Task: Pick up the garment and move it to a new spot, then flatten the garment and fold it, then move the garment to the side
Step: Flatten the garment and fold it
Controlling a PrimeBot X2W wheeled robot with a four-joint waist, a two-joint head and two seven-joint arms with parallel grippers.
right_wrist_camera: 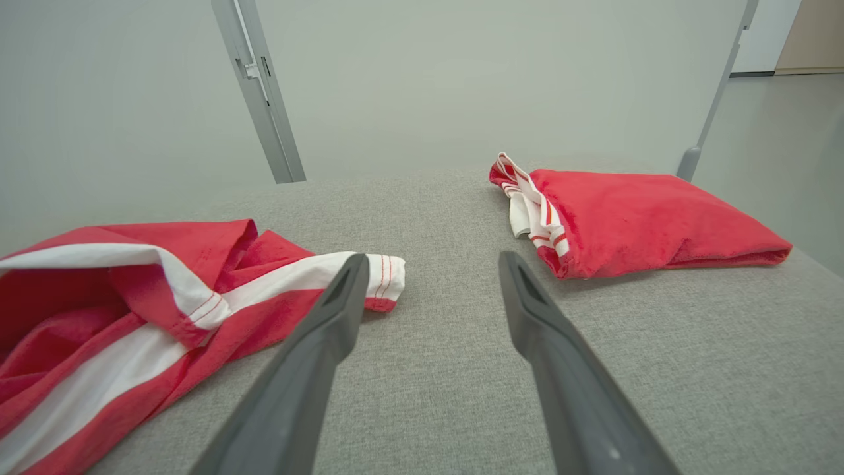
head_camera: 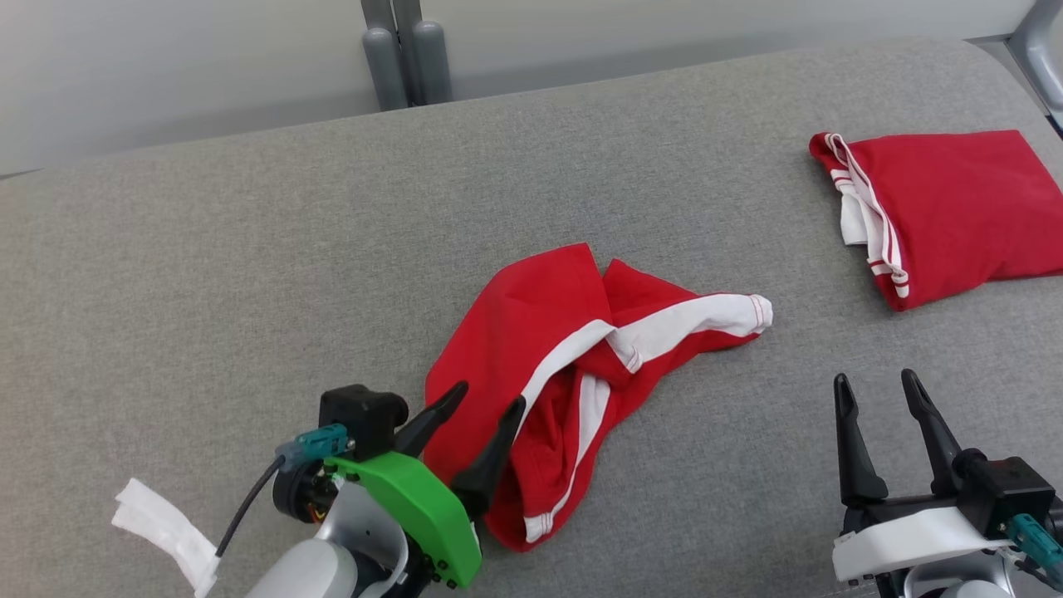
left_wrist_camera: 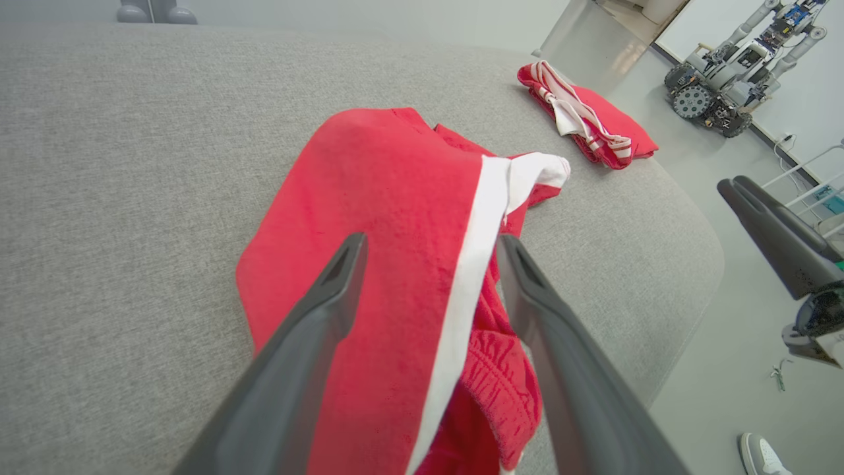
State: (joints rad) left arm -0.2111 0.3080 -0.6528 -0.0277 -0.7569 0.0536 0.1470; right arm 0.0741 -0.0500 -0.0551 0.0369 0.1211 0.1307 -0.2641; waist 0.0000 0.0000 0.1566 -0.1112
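- Head view: crumpled red-and-white garment (head_camera: 531, 332) at mid-surface, well clear of every edge.
- Over its near end, left gripper (head_camera: 490, 394), fingers spread wide, not clamped on the cloth.
- Lower right, right gripper (head_camera: 876, 378), fingers apart above bare fabric.
- Far right by the edge, folded red garment (head_camera: 955, 208); open stretch between the two.
- Grey woven surface (head_camera: 249, 249), rounded rim; pale wall and grey posts (head_camera: 407, 58) behind; floor (left_wrist_camera: 725, 330) and wheeled robot (left_wrist_camera: 719, 99) beyond.

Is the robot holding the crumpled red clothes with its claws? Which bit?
Nothing is held. The left gripper stands open over the crumpled red garment, pinching no part of it. The right gripper is open too, beside it.
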